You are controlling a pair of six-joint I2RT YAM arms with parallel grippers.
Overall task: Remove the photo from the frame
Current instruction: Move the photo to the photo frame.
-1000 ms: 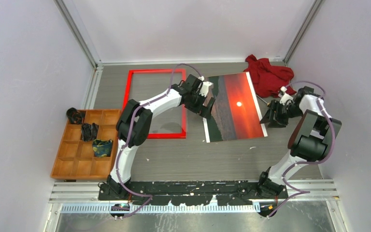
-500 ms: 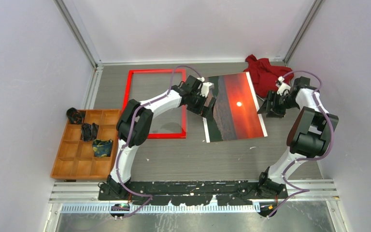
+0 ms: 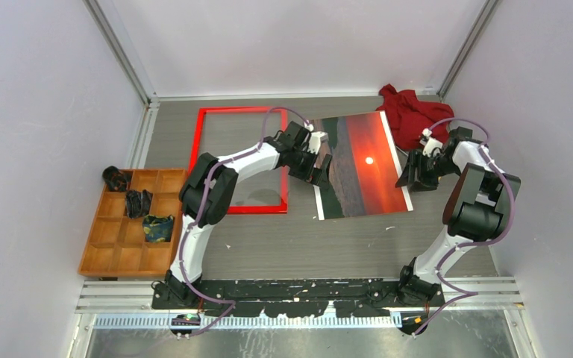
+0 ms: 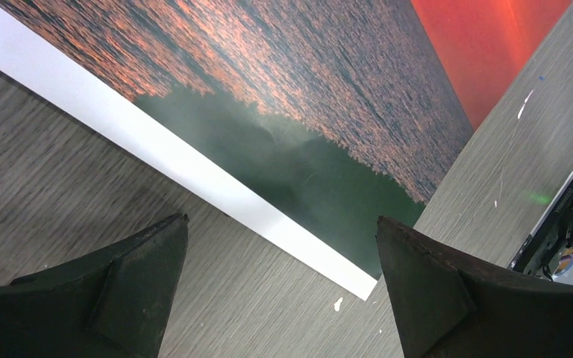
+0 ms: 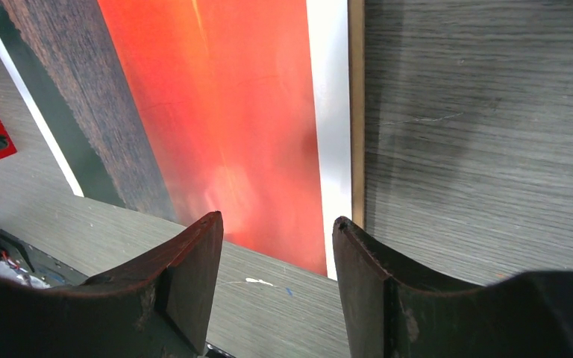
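Note:
The photo (image 3: 362,164), a sunset print with white strips, lies flat on the table right of centre. The red frame (image 3: 198,142) lies flat to its left, apart from it. My left gripper (image 3: 321,170) hovers open and empty at the photo's left edge; in the left wrist view (image 4: 281,218) its jaws stand wide over the photo's (image 4: 291,112) white strip and corner. My right gripper (image 3: 409,177) is open and empty at the photo's right edge; in the right wrist view (image 5: 277,218) its jaws straddle the photo's (image 5: 216,112) near corner. A thin brown board edge (image 5: 357,112) shows beside the white strip.
A red cloth (image 3: 414,115) lies crumpled at the back right, just behind my right gripper. An orange compartment tray (image 3: 119,257) with dark small items sits at the left. Walls close in on three sides. My left arm crosses above the frame's right side.
My right gripper moved only slightly, staying at the photo's right edge. My left gripper shifted slightly. Photo and frame have not moved.

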